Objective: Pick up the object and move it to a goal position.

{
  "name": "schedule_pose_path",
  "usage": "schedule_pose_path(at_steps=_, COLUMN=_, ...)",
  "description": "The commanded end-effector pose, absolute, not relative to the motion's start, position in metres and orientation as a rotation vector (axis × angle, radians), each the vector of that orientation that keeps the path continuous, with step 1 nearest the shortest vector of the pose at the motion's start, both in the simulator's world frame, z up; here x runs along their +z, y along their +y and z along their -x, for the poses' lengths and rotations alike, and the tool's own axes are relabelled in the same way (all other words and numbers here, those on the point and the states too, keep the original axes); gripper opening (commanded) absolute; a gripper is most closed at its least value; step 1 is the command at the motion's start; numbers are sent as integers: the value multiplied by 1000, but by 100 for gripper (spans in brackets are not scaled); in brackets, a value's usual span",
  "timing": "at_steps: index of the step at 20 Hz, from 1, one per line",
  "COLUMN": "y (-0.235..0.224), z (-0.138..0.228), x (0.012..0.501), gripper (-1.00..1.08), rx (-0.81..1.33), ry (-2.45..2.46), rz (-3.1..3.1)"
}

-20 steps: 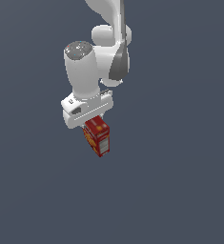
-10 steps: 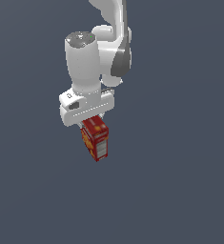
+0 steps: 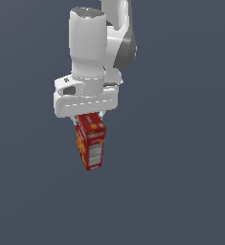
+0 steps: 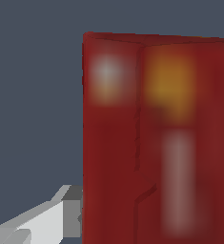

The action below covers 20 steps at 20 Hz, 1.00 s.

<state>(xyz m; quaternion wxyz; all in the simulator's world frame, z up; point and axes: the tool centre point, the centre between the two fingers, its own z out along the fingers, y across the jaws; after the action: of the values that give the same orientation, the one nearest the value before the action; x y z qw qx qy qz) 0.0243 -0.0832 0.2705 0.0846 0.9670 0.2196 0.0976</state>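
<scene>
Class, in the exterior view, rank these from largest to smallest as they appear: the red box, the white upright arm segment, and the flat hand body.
1. Arm segment
2. Hand body
3. Box

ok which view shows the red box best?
Exterior view: the whole red box hangs below the gripper, label and pictures visible but too blurred to read. The wrist view shows only a blurred close-up of its red faces, cropped at the frame.

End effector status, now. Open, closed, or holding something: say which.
End effector: closed on the red box, which hangs below it in the exterior view; one finger touches the box's side in the wrist view.
</scene>
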Motion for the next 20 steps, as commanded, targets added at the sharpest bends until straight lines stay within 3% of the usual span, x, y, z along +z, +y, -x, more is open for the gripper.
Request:
schedule_pose_path(at_steps=1, y=-84, z=-32, x=287, gripper=-100, rx=343, ry=596, rz=-2860)
schedule_pose_path(at_steps=20, y=-85, z=-63, x=390, gripper=-100, rx=623, ry=231, rz=-2664)
